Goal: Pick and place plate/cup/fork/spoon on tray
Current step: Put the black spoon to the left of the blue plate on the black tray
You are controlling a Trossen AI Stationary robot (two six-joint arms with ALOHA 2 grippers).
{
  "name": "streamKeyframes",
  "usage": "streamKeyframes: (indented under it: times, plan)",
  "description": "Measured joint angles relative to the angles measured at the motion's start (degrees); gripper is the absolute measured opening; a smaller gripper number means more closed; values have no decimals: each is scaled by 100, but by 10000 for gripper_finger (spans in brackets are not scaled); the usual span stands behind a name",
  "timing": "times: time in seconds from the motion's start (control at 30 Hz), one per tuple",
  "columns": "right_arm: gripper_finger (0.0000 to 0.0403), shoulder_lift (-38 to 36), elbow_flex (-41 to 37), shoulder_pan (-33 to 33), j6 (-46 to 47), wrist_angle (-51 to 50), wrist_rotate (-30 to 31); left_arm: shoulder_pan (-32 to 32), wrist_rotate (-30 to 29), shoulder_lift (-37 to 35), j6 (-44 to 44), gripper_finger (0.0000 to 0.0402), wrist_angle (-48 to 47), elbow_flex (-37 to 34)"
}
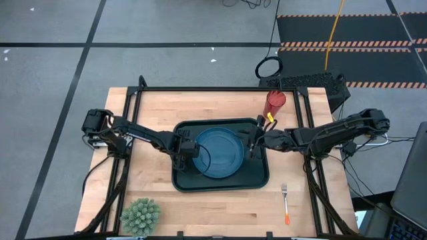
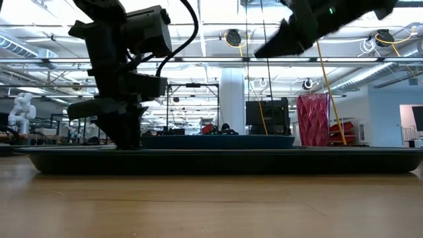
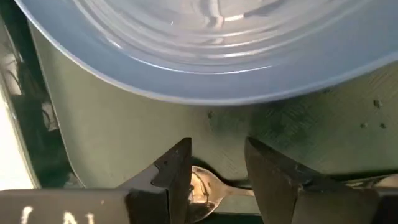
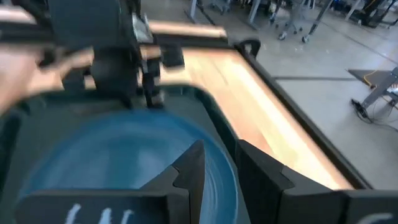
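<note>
The blue plate [image 1: 220, 152] lies in the dark tray [image 1: 220, 185] at the table's middle. My left gripper [image 1: 187, 148] points down over the tray's left part, open. In the left wrist view the spoon [image 3: 208, 186] lies flat on the tray floor [image 3: 124, 137] between the plate's rim [image 3: 205, 93] and the tray wall, running behind both fingertips of my left gripper [image 3: 217, 146]. My right gripper [image 1: 255, 140] hangs open above the tray's right rim, with nothing between its fingers [image 4: 219, 149]. The red cup [image 1: 275, 103] stands on the table at the far right. The fork [image 1: 285, 203] lies near the front right.
A small green plant [image 1: 140, 215] stands at the table's near left corner. Bare wood shows to the left of, in front of and behind the tray. A black frame rail [image 1: 213, 89] runs along the table's far edge.
</note>
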Motion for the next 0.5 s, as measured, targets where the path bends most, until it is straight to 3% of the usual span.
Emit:
streamKeyframes:
  times: [0.2,0.5]
  plan:
    - [84,-37,-587,-421,250,331,-11,2,-11,-7,-4,152,49,2]
    - [84,-87,-631,-493,256,435,-21,2,-21,-38,24,152,74,2]
